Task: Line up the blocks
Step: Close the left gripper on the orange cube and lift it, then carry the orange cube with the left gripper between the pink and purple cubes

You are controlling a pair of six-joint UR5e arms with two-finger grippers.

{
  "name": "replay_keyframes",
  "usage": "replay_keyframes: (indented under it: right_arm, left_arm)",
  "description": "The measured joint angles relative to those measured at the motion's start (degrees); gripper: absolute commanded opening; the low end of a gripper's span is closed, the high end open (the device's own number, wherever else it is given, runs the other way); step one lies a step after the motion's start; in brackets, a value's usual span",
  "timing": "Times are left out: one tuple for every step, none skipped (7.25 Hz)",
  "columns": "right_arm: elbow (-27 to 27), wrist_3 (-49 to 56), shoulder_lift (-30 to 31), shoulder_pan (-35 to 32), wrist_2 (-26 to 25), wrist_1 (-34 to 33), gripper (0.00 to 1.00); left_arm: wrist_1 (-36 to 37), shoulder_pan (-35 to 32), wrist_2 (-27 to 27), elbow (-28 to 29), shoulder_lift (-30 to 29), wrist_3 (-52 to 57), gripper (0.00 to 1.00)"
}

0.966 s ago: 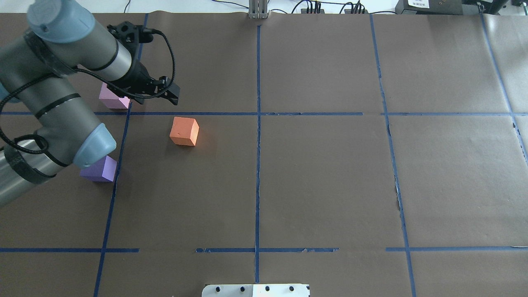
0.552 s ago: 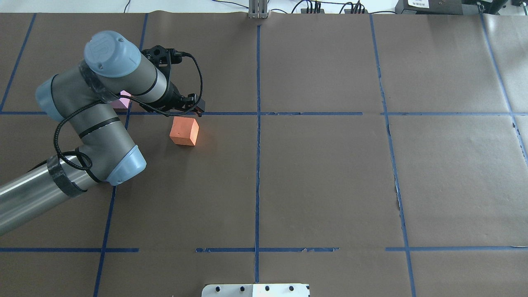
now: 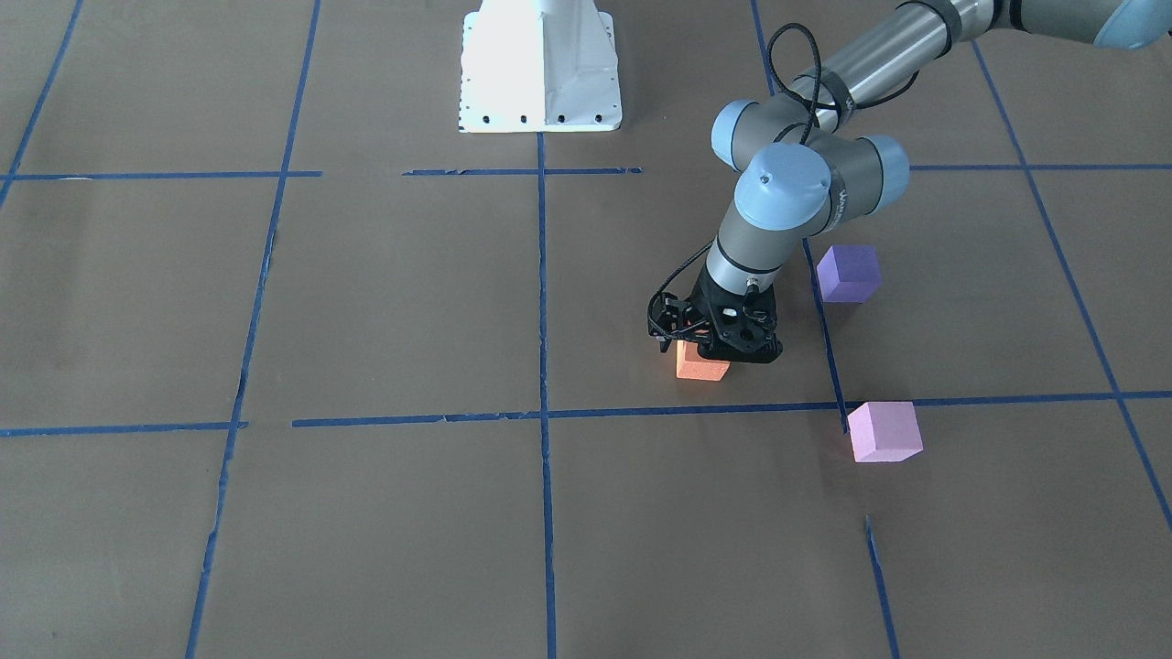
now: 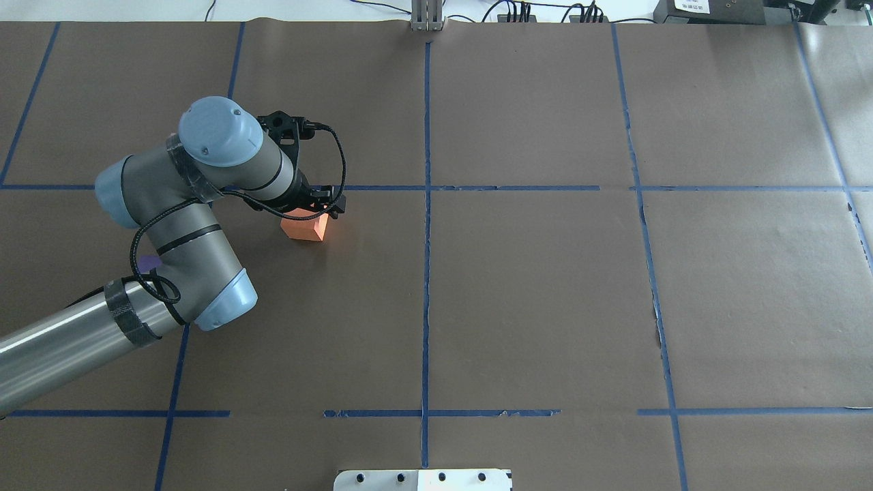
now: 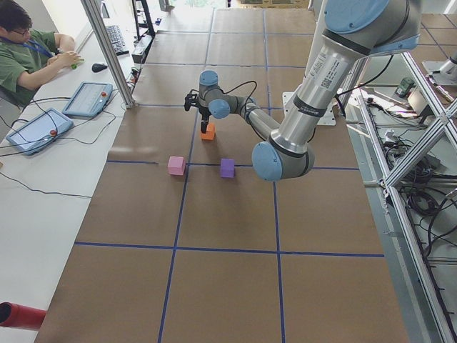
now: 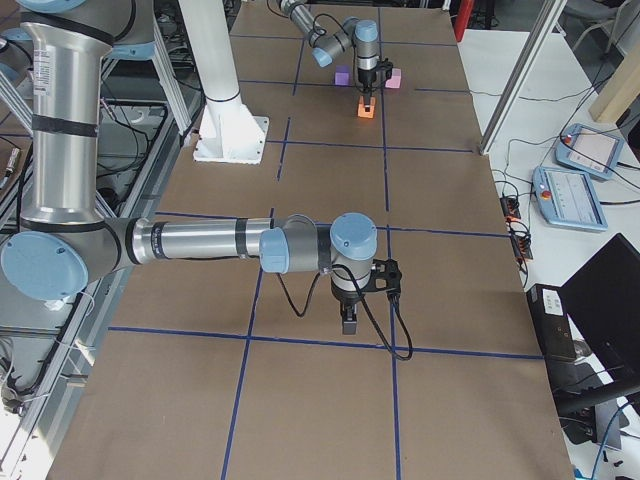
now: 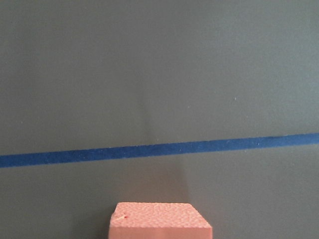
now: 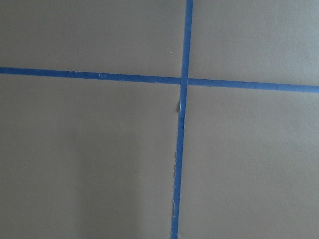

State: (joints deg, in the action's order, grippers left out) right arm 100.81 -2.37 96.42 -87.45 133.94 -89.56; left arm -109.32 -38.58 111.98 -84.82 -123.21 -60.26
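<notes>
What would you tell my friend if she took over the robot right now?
Left gripper: low over the orange block; open.
Right gripper: over the table, far from the blocks; open or shut, cannot tell.
Purple block and pink block: apart from each other, on orange's left as the robot sees it.
Done: no line yet.
Left: put all three in a line.

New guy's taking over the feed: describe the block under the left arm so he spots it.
On the brown table with blue tape lines, follow the grey left arm to its black pincer. Right beneath it sits the orange block. Colour sets it apart: the neighbours are a violet block and a pink block.
</notes>
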Motion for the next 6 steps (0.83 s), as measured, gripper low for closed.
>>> replay_keyframes:
  right_arm:
    - [0.01, 0.0, 0.0, 0.0, 0.0, 0.0, 1.0]
    - [0.02, 0.0, 0.0, 0.0, 0.0, 0.0, 1.0]
    - [0.02, 0.0, 0.0, 0.0, 0.0, 0.0, 1.0]
    - [0.02, 0.0, 0.0, 0.0, 0.0, 0.0, 1.0]
    - [0.0, 0.0, 0.0, 0.0, 0.0, 0.0, 1.0]
    - [0.0, 0.0, 0.0, 0.0, 0.0, 0.0, 1.0]
  left_arm:
    - [-0.03, 0.4, -0.01, 0.73, 0.0, 0.09, 0.4]
    - [-0.03, 0.49, 0.07, 1.06, -0.06, 0.35, 0.2]
    - [0.11, 0.37, 0.34, 1.15, -0.16, 0.5, 0.18]
    - [0.35, -0.11, 0.71, 1.06, -0.16, 0.55, 0.18]
    - [0.57, -1.4, 1.82, 0.64, 0.33, 0.8, 0.2]
    - [0.85, -3.45, 4.13, -0.79, 2.24, 2.23, 0.2]
